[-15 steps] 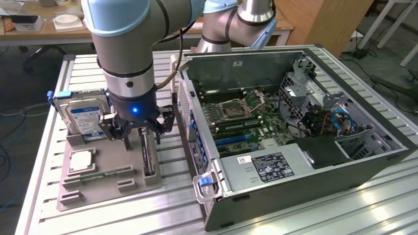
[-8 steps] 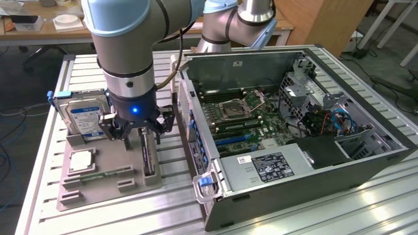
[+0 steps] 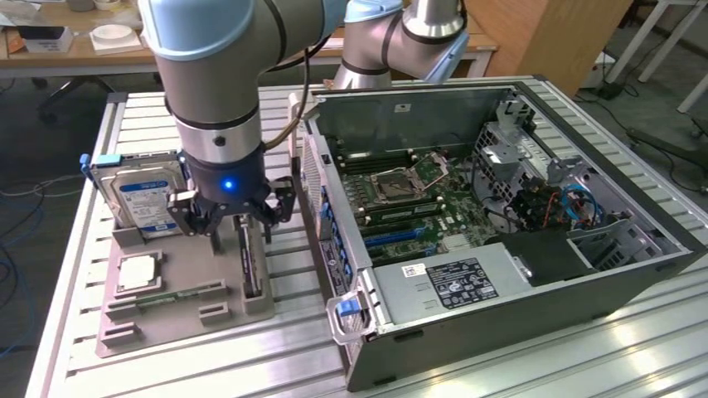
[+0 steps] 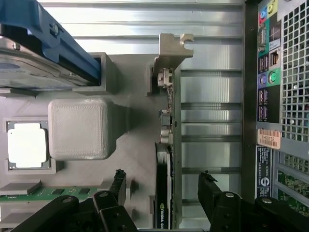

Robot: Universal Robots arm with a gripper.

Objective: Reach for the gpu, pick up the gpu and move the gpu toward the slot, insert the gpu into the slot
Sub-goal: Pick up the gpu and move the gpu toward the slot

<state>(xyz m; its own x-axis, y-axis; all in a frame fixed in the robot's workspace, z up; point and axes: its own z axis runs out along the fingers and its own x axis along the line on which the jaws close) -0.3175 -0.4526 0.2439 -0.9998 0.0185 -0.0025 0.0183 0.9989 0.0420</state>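
The gpu [image 3: 252, 267] stands on edge in a groove of the grey holder tray [image 3: 166, 333], a thin dark card with a silver bracket [image 4: 172, 48] at its far end. My gripper [image 3: 237, 222] hangs right over it, open. In the wrist view the gpu [image 4: 164, 198] runs between the two black fingers [image 4: 117, 181], which stand apart on either side without touching it, so my gripper [image 4: 162, 186] straddles the card. The slot [image 3: 390, 237] is a blue strip on the green motherboard inside the open computer case [image 3: 619, 278], on the exterior view's right.
On the tray, a blue-labelled hard drive [image 3: 144, 199] stands upright beside my gripper, with a square silver processor chip [image 3: 136, 272] and a green memory stick [image 3: 166, 297] in front of it. The case's rear panel [image 4: 280, 72] rises close beside the tray. Slatted metal table [image 3: 575, 365] underneath.
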